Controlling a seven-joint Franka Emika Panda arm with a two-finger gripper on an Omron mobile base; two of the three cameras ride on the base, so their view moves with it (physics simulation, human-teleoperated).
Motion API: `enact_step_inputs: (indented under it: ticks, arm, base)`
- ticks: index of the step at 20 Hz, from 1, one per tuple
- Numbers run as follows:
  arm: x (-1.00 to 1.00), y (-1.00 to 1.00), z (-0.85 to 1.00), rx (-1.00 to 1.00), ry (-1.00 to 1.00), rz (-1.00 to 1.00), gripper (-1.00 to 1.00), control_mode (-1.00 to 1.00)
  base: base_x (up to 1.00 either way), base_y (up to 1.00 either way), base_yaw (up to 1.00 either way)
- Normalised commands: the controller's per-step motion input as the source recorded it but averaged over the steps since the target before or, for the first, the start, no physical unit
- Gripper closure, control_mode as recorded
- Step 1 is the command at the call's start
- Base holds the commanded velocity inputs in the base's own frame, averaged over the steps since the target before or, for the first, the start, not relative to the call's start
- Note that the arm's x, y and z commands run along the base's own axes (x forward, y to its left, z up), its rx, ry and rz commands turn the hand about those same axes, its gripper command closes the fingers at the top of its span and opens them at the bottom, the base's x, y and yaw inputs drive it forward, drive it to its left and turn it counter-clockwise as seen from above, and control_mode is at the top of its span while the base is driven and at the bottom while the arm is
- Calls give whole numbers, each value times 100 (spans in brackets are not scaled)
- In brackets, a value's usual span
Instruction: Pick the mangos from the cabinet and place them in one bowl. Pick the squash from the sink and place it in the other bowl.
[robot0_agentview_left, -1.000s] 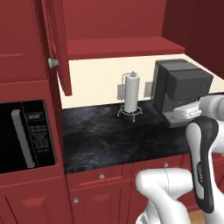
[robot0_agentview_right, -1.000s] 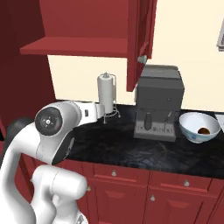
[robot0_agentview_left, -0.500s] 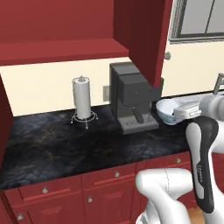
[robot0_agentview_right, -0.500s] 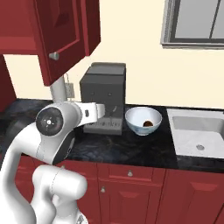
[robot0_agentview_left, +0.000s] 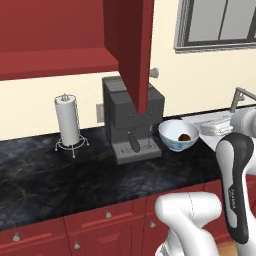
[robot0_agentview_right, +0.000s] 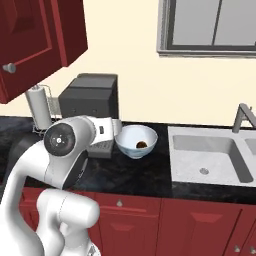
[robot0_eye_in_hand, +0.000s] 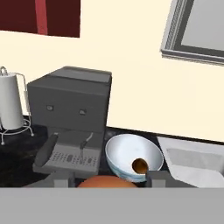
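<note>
In the hand view an orange mango (robot0_eye_in_hand: 103, 182) sits between my two fingertips, so my gripper (robot0_eye_in_hand: 109, 179) is shut on it. Just beyond it stands the pale bluish-white bowl (robot0_eye_in_hand: 119, 153) with the darker orange-brown mango (robot0_eye_in_hand: 140, 165) inside. That bowl (robot0_agentview_left: 169, 141) (robot0_agentview_right: 127, 148) rests on the black counter right of the coffee machine, the dark mango (robot0_agentview_left: 184, 137) (robot0_agentview_right: 141, 145) in its bottom. The red cabinet door (robot0_agentview_left: 132, 45) (robot0_agentview_right: 30, 45) hangs open above. To the bowl's right is the grey sink (robot0_agentview_right: 180, 150), whose left basin shows just its drain.
A grey coffee machine (robot0_agentview_left: 131, 117) (robot0_eye_in_hand: 70, 109) stands left of the bowl, and a paper towel roll (robot0_agentview_left: 67, 120) further left. The faucet (robot0_agentview_right: 242, 117) rises behind the sink under a window (robot0_agentview_right: 210, 25). Red drawers (robot0_agentview_right: 150, 215) run below the counter.
The base has driven right along the counter, so the whole scene slid left: the microwave left the picture, and the bowl and sink came closer in.
</note>
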Motion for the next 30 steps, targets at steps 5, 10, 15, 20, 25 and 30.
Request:
enact_step_inputs:
  ticks: [5,10,15,20,25,30]
  arm:
    - [0,0,0,0,0,0,100,100]
    - [39,0,-17,-1,0,1,100,-100]
    - [70,-3,-32,-2,1,0,100,-100]
    - [71,-24,-38,-3,11,0,100,-100]
    - [66,-33,-42,-5,16,-2,100,-100]
    - [17,-7,-13,-2,5,0,100,-100]
  base:
    - [57,-2,2]
    - [11,0,0]
    - [0,0,0]
    - [0,0,0]
    - [0,0,0]
    - [0,0,0]
